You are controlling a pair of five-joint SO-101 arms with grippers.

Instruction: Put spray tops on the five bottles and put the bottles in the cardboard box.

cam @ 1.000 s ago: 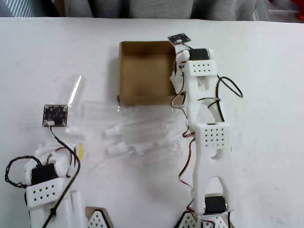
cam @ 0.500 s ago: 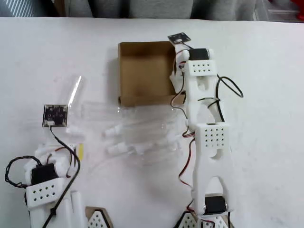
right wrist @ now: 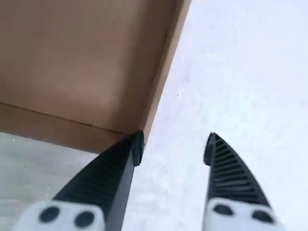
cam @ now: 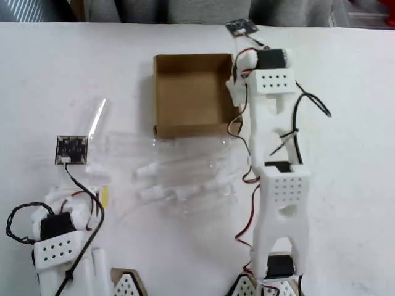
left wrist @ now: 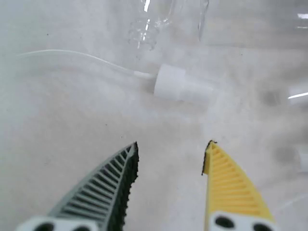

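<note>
Clear bottles lie flat on the table, long axes roughly side to side, just arm-side of the cardboard box. Spray top lies on its side ahead of the left gripper, whose fingers are spread wide and hold nothing. Right gripper is also wide and unloaded, one fingertip at the box's corner.

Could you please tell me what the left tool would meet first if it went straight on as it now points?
Probably the white spray top, lying straight ahead of the open left tool, though depth is unclear.
</note>
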